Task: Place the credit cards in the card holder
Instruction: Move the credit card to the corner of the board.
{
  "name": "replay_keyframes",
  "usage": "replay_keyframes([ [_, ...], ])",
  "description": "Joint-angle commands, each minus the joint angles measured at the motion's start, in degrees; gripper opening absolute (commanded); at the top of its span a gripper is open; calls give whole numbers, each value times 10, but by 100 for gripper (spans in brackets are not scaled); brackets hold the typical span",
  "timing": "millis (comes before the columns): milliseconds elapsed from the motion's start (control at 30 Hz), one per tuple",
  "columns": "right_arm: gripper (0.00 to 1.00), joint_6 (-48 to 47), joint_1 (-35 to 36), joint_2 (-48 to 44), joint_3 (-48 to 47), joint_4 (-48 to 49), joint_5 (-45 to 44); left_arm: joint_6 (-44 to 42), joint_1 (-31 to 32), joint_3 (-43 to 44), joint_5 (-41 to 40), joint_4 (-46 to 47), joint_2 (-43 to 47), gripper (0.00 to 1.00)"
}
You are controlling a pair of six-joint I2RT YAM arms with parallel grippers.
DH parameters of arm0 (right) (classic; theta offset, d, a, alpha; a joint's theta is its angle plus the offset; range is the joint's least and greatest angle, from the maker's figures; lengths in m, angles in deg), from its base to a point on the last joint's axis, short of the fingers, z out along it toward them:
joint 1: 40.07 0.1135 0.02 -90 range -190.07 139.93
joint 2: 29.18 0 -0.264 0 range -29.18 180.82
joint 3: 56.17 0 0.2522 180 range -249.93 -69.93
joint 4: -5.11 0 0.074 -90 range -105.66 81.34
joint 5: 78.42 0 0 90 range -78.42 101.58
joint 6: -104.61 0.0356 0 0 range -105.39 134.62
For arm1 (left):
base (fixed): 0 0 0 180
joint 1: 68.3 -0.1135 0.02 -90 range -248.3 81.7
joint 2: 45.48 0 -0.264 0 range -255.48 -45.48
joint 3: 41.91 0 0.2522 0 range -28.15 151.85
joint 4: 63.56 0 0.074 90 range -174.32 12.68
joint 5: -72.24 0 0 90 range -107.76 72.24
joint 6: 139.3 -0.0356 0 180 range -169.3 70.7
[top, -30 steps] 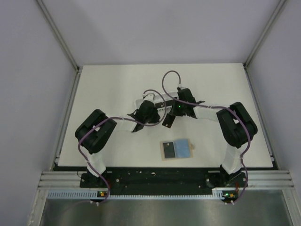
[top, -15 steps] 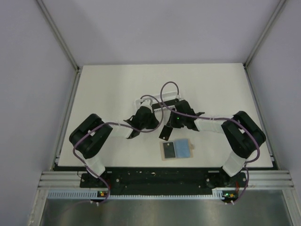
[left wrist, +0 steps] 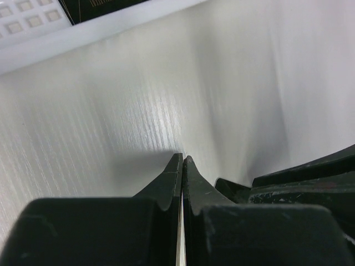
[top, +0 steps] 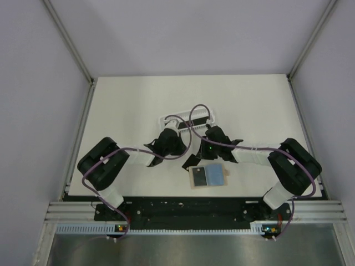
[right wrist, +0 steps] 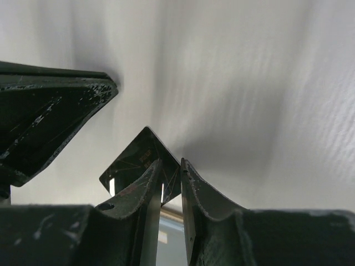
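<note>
Sliding a black card (right wrist: pixel 138 158) along the table under its fingertips, the right gripper (right wrist: pixel 170 164) is part open, the card turned so that one corner points away from the fingertips. Seen from overhead, the card lies flat on the table (top: pixel 122 111), just beside the far left corner of the card holder (top: pixel 209 186). The card holder lies open and flat, between the two arm bases and toward the near edge. A second black card (top: pixel 198 177) lies on its left half, and its right half shows a blue-grey panel (top: pixel 214 175). The left gripper (left wrist: pixel 182 159) is clenched, its fingertips pressed together with nothing between them, close over bare table. A white basket (top: pixel 186 118) sits just beyond both grippers, partly hidden by them and their cables (top: pixel 194 111); its rim shows at the top left of the left wrist view
</note>
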Motion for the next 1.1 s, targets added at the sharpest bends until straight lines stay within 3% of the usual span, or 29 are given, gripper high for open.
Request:
replay_keyframes([
  [0, 21, 6, 38, 16, 25, -93, 6, 2, 8, -39, -2, -81, 10, 0],
  [500, 21, 28, 107, 34, 20, -49, 24, 45, 9, -124, -30, -119, 101, 0],
  [1067, 21, 26, 129, 89, -19, -14, 40, 112, 34, -259, -9, -158, 257, 0],
])
